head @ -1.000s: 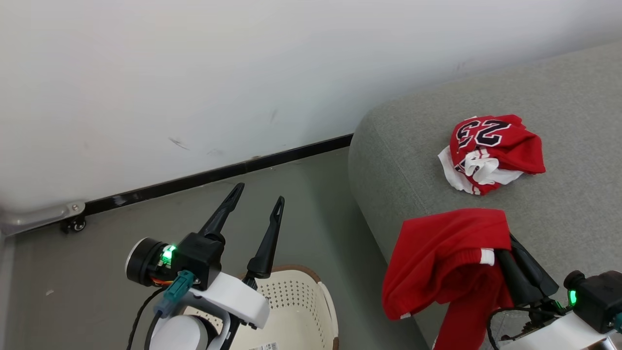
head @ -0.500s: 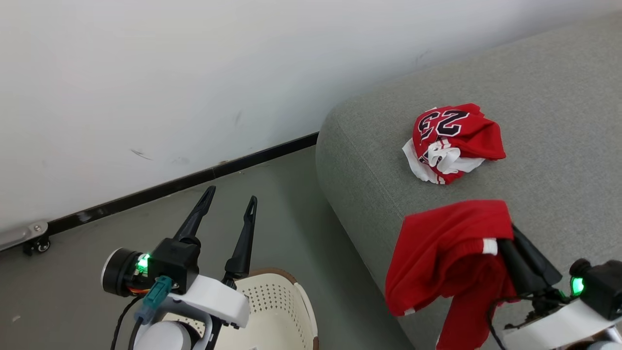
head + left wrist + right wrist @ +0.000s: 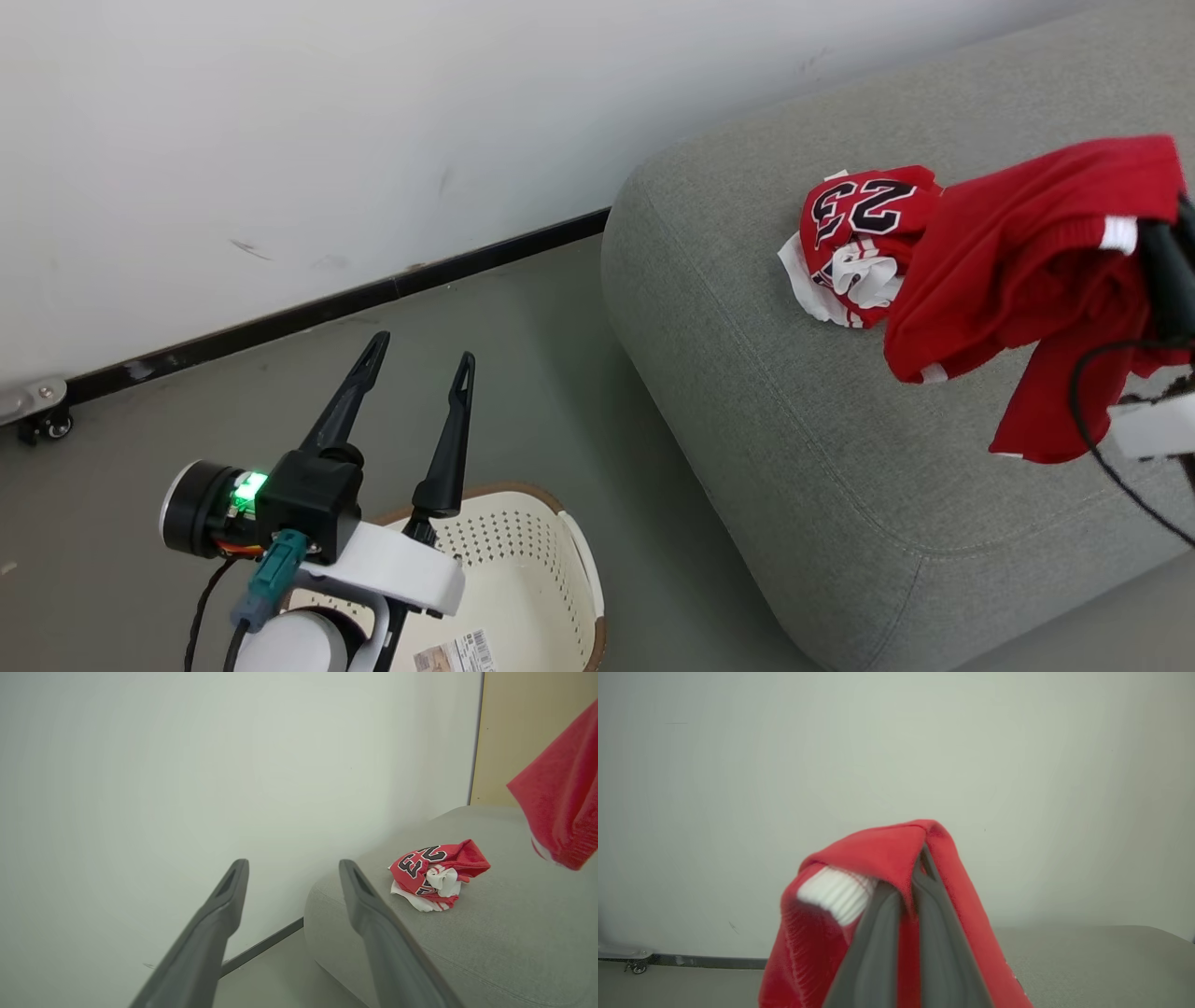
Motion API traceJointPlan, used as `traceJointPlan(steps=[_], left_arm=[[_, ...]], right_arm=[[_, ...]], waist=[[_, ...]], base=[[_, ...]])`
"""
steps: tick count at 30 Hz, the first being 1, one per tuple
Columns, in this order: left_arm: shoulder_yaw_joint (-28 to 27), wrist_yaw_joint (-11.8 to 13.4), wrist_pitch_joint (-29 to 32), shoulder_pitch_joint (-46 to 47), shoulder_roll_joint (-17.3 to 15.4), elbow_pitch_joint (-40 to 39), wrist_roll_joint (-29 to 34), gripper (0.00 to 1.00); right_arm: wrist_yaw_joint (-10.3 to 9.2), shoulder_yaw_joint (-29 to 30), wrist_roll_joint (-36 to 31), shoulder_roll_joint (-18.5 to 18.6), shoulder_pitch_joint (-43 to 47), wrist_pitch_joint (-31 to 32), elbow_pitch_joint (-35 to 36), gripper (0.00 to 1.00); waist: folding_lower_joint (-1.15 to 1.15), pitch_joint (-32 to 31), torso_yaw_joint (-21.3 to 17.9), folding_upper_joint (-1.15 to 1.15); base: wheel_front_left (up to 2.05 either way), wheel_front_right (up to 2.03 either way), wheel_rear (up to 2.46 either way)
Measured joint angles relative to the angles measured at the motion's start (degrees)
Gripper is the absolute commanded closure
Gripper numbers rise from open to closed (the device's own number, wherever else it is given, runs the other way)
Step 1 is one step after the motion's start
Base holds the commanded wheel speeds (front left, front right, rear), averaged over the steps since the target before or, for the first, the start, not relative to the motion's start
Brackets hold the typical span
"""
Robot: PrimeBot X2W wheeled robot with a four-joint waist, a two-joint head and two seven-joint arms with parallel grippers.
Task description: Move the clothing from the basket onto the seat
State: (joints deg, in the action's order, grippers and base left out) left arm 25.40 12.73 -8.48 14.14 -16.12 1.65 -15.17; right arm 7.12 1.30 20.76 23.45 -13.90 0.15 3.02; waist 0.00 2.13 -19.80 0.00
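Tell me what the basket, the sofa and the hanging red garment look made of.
The cream-white perforated basket looks like smooth moulded plastic, with rows of holes. The light grey sofa seems matte woven upholstery fabric, with a stitched seam. The plain red garment is probably soft knit cloth: it drapes in folds and its white trim is ribbed.

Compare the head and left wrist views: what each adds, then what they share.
Head view adds: the cream laundry basket and a caster by the wall. Left wrist view adds: a beige panel beyond the wall's edge. Shared: the number 23 jersey on the grey sofa, the plain red garment held above it, the open left gripper.
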Motion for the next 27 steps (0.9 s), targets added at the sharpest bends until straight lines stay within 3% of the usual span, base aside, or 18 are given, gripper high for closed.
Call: traceJointPlan(steps=[14,27], left_arm=[[-1.1,1.9,2.7,0.9,-2.3,-5.7,2.9,0.0],[-1.0,1.9,6.6,2.8,-5.1,-10.3,5.1,0.0]], right_arm=[[0.0,4.5,2.5,6.1,-17.5,4.7,-10.8,1.0],[0.0,4.2,3.4,8.3,-28.2,7.5,-21.5,1.0]], waist=[[0.0,5.2,1.9,0.0],[0.0,10.5,4.8,0.0]], base=[[0.0,0.0,0.0],[0.0,0.0,0.0]])
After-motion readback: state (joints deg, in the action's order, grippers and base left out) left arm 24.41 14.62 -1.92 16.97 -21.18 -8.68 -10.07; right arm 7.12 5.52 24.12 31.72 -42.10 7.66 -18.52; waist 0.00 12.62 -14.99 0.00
